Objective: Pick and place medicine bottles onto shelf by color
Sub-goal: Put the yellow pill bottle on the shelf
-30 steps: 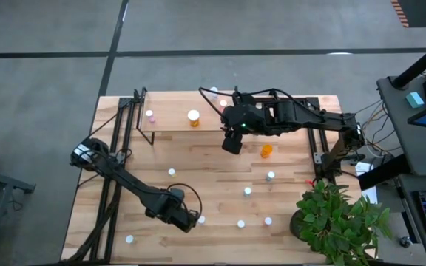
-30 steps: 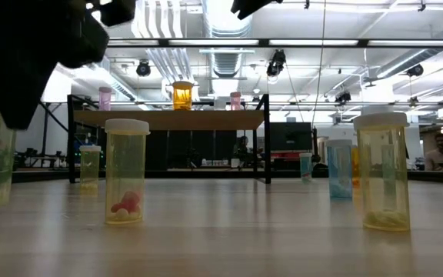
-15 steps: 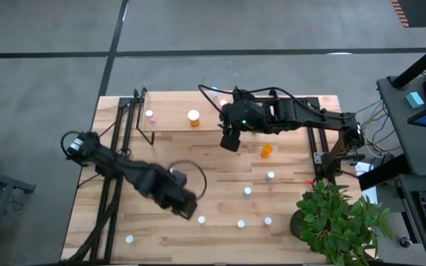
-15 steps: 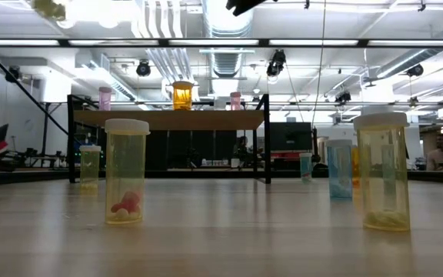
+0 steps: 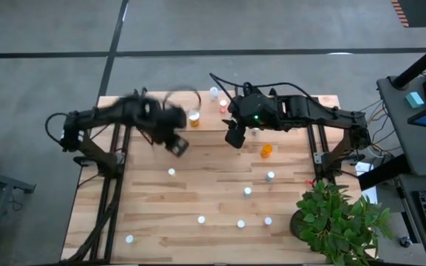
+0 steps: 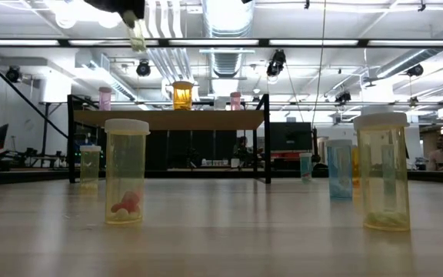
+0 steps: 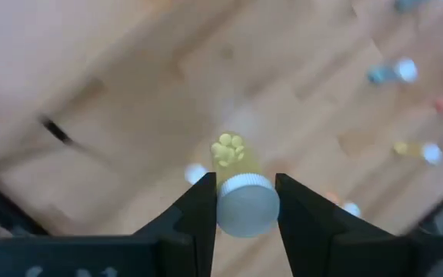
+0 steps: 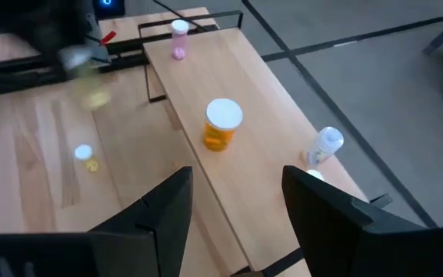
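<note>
Our left arm has swung from the near part of the surface up toward the shelf, and the small yellowish bottle with a white cap (image 7: 244, 201) has gone with it. The left pincer (image 7: 244, 206) is clamped on that bottle by the cap, which leaves the body and the pale pills inside it clear of the fingers (image 7: 198, 211). From above, the left pincer (image 5: 174, 142) hangs over the surface just in front of the flat light-wood shelf on thin black legs (image 5: 170, 117), near the orange bottle (image 5: 193, 118) standing there. We judge the carry is aimed at that end, matching warm colours. A pink bottle (image 5: 149, 115) stands farther along the board. The right pincer (image 5: 234, 137) waits with its fingers apart over the shelf's other end, holding nothing. More capped bottles (image 5: 247, 191) remain scattered on the plank-patterned surface (image 5: 213, 185).
</note>
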Available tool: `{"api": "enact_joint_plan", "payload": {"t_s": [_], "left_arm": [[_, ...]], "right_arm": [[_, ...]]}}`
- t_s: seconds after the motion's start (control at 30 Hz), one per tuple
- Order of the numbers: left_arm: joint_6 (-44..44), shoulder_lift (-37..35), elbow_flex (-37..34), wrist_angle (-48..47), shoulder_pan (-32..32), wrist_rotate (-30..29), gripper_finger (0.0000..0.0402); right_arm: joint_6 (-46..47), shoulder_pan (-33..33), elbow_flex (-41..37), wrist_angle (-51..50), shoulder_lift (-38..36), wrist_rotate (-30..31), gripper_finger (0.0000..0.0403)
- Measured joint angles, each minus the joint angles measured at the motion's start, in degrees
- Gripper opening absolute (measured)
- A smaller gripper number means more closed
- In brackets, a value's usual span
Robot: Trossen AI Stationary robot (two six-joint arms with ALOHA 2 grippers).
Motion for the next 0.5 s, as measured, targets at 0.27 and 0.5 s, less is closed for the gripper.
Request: {"api": "enact_joint_plan", "payload": {"t_s": [0.27, 0.5], "left_arm": [[19.3, 1.9, -0.1, 0.0, 19.9, -1.1, 0.0095], [31.9, 8.5, -0.1, 0.1, 32.5, -3.8, 0.0095]], "right_arm": [[3.1, 0.0, -0.1, 0.4, 0.0, 0.0, 0.0192], [3.8, 0.0, -0.4, 1.3, 0.1, 0.5, 0.0192]]}}
